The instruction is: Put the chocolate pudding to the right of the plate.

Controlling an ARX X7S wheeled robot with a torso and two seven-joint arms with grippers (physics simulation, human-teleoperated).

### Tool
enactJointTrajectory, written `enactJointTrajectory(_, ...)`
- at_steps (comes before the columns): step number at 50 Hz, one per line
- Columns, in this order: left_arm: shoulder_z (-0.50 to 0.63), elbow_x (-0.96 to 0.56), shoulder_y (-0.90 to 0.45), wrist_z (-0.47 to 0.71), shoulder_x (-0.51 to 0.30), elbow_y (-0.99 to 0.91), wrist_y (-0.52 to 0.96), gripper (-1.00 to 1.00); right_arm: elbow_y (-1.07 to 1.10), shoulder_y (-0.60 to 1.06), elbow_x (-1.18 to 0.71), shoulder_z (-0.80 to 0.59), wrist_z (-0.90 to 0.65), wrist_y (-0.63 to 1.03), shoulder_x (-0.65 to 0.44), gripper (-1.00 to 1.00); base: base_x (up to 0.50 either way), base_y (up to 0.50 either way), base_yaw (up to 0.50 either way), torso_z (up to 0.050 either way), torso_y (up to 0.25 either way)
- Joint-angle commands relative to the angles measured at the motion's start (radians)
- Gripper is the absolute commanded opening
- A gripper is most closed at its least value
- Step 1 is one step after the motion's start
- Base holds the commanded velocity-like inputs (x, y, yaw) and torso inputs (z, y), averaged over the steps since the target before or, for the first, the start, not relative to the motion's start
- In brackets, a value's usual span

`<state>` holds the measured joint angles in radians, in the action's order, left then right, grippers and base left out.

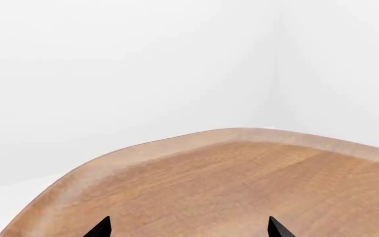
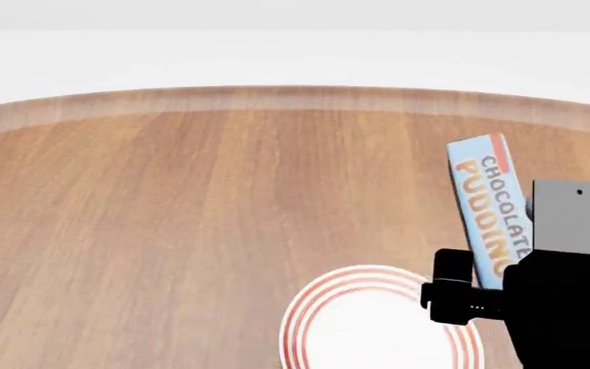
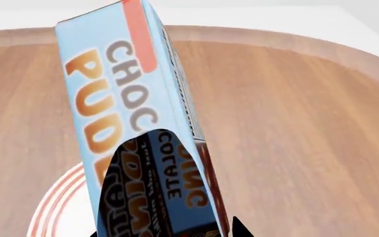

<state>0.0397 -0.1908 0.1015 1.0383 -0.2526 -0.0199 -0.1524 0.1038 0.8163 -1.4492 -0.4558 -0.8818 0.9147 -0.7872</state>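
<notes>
the right gripper [image 2: 500, 288] is clamped on the chocolate pudding [image 2: 490, 207], pinching the box at its lower end. in the head view the box stands nearly upright, leaning a little to the left at its top, with the light blue lettered face toward the camera and the red corner at the upper end. it shows beside the right part of the plate [image 2: 321, 307]; whether its bottom end touches the tabletop [image 2: 172, 200] or hangs above it cannot be told, since the dark gripper body hides that end.

the plate lies flat near the front edge of the head view, its red rings showing on the left and upper rim, its right rim covered by the gripper.

in the right wrist view the chocolate pudding [image 3: 120, 98] fills the middle of the picture, and 1 glossy black finger [image 3: 146, 192] lies against its blue face, mirroring the lettering. a slice of the plate [image 3: 55, 207] shows past the box's edge.

in the left wrist view the left gripper [image 1: 189, 228] is spread wide, only its 2 black fingertips [image 1: 100, 228] visible, well apart, over bare wood with nothing between them. the rounded edge of the tabletop [image 1: 242, 177] curves ahead of it.
</notes>
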Motion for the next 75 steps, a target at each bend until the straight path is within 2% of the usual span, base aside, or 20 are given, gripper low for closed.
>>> enactJointTrajectory(1, 0.003, 0.002, 0.000, 0.004, -0.002, -0.002, 0.002, 1.00, -0.077, 0.022, 0.049, 0.002, 0.082, 0.011, -0.047, -1.00, 0.00, 0.00, 0.00, 0.000, 0.000)
enactJointTrajectory(11, 0.006, 0.004, 0.000, 0.006, -0.003, -0.002, 0.003, 1.00, -0.212, 0.111, 0.124, -0.049, 0.199, 0.046, -0.053, -1.00, 0.00, 0.00, 0.00, 0.000, 0.000)
enactJointTrajectory(13, 0.007, 0.004, 0.000, 0.006, -0.004, -0.002, 0.002, 1.00, -0.260, 0.136, 0.177, -0.094, 0.244, 0.059, -0.041, -1.00, 0.00, 0.00, 0.00, 0.000, 0.000)
enactJointTrajectory(24, 0.009, 0.007, -0.001, 0.010, -0.006, -0.005, 0.006, 1.00, -0.433, 0.142, 0.252, -0.114, 0.367, -0.023, -0.014, -1.00, 0.00, 0.00, 0.00, 0.000, 0.000)
enactJointTrajectory(49, 0.016, 0.012, -0.002, 0.015, -0.009, -0.004, 0.005, 1.00, -0.638, 0.071, 0.231, -0.030, 0.480, -0.177, -0.003, -1.00, 0.00, 0.00, 0.00, 0.000, 0.000)
enactJointTrajectory(62, 0.020, 0.014, -0.003, 0.019, -0.011, -0.009, 0.015, 1.00, -0.878, 0.097, 0.345, -0.124, 0.657, -0.239, 0.093, -1.00, 0.00, 0.00, 0.00, 0.000, 0.000)
enactJointTrajectory(75, 0.022, 0.013, -0.002, 0.021, -0.014, -0.014, 0.019, 1.00, -1.061, 0.153, 0.427, -0.181, 0.755, -0.297, 0.163, -1.00, 0.00, 0.00, 0.00, 0.000, 0.000)
